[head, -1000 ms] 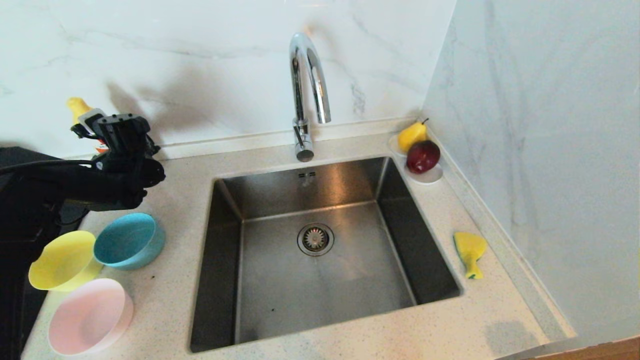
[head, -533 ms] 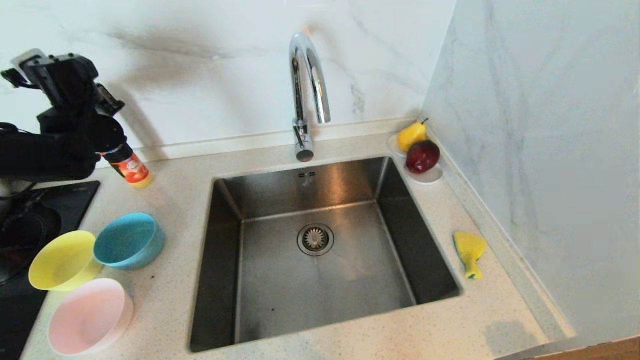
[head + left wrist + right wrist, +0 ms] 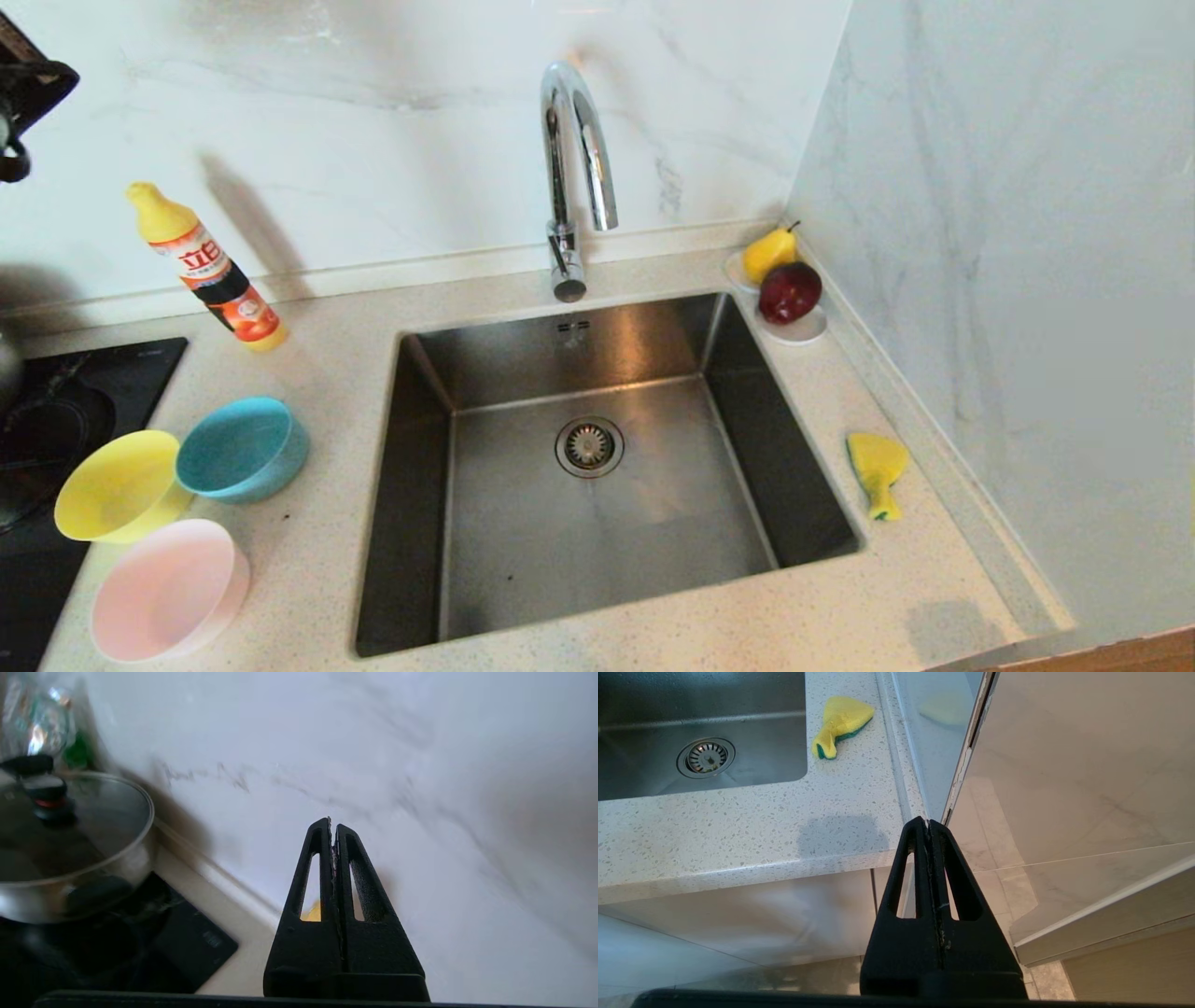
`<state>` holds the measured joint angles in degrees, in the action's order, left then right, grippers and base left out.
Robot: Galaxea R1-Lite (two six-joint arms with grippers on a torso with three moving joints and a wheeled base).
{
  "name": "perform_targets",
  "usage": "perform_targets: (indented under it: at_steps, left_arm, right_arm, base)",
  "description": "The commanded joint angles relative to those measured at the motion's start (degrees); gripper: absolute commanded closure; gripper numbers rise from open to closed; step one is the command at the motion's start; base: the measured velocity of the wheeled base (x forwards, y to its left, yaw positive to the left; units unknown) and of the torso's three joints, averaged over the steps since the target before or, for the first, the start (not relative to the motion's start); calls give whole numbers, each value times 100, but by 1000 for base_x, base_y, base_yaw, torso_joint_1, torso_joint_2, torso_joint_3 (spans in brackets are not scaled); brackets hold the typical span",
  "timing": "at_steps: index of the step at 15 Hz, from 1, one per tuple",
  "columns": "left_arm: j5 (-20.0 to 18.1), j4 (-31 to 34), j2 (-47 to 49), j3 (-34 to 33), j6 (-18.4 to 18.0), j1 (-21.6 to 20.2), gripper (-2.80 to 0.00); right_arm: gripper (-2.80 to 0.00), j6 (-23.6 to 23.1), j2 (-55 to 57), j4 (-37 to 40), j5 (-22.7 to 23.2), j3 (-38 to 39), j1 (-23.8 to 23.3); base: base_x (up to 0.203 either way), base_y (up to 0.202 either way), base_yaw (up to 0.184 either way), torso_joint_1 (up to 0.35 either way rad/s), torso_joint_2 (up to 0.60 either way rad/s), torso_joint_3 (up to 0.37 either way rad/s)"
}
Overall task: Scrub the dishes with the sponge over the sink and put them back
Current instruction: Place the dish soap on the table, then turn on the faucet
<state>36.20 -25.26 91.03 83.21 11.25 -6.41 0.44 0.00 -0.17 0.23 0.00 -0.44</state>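
Three bowls stand on the counter left of the sink (image 3: 597, 523): a yellow bowl (image 3: 117, 485), a light blue bowl (image 3: 241, 450) and a pale pink bowl (image 3: 168, 590). The yellow sponge (image 3: 878, 469) with its green layer lies on the counter right of the sink, also in the right wrist view as the sponge (image 3: 840, 723). My left gripper (image 3: 332, 823) is shut and empty, raised high near the back wall at the far left; only a bit of that arm (image 3: 19, 103) shows in the head view. My right gripper (image 3: 928, 823) is shut and empty, hanging off the counter's front right corner.
A chrome tap (image 3: 574, 177) rises behind the sink. A detergent bottle (image 3: 205, 266) stands at the back left. A saucer with a pear and a red apple (image 3: 789, 291) sits in the back right corner. A hob (image 3: 65, 411) and a lidded pot (image 3: 70, 840) are at the far left.
My left arm has risen from just above the bowls up and leftward, almost out of the head view, uncovering the detergent bottle. The bowls and sponge have not moved.
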Motion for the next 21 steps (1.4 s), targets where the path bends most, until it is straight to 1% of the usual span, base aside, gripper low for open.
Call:
perform_targets:
  at_steps: [1, 3, 4, 5, 6, 8, 10, 11, 13, 15, 17, 18, 19, 21]
  left_arm:
    - [-1008, 758, -1265, -643, -197, -1, 0]
    - [-2219, 1454, -2097, -1399, -442, 5, 0]
    - [-2679, 1682, -2443, -1907, -631, 9, 0]
    - [-3011, 1830, -2808, -2503, -853, 13, 0]
    - [-3210, 1909, -3186, -3101, -1052, 16, 0]
    - [-3660, 2002, -4232, -4312, -1501, 23, 0]
    - [-4023, 2055, -5302, -5453, -1817, 32, 0]
    - [-4135, 2077, -5830, -5914, -1918, 35, 0]
    - [-4267, 2166, -6799, -6580, -2019, 51, 0]
    - [-4297, 2210, -7471, -7184, -2036, 79, 0]
    - [-4063, 2120, -7505, -7713, -1589, 105, 0]
    - [-3952, 2126, -7561, -7838, -1498, 235, 0]
    - [-3843, 2147, -7782, -7984, -1481, 352, 0]
    - [-3716, 2238, -8259, -8340, -1491, 449, 0]
  right_arm:
    - [0, 0, 9, 0, 3, 0, 0]
    - [0, 0, 9, 0, 3, 0, 0]
    - [0, 0, 9, 0, 3, 0, 0]
    - [0, 0, 9, 0, 3, 0, 0]
    - [0, 0, 9, 0, 3, 0, 0]
    - [0, 0, 9, 0, 3, 0, 0]
    - [0, 0, 9, 0, 3, 0, 0]
    - [0, 0, 9, 0, 3, 0, 0]
    - [0, 0, 9, 0, 3, 0, 0]
    - [0, 0, 9, 0, 3, 0, 0]
    - [0, 0, 9, 0, 3, 0, 0]
    - [0, 0, 9, 0, 3, 0, 0]
    - [0, 0, 9, 0, 3, 0, 0]
    - [0, 0, 9, 0, 3, 0, 0]
  base:
    - [0, 0, 0, 0, 0, 0]
    - [0, 0, 0, 0, 0, 0]
    - [0, 0, 0, 0, 0, 0]
    - [0, 0, 0, 0, 0, 0]
    - [0, 0, 0, 0, 0, 0]
    - [0, 0, 0, 0, 0, 0]
    - [0, 0, 0, 0, 0, 0]
    - [0, 0, 0, 0, 0, 0]
    - [0, 0, 0, 0, 0, 0]
    - [0, 0, 0, 0, 0, 0]
    - [0, 0, 0, 0, 0, 0]
    - [0, 0, 0, 0, 0, 0]
    - [0, 0, 0, 0, 0, 0]
    - [0, 0, 0, 0, 0, 0]
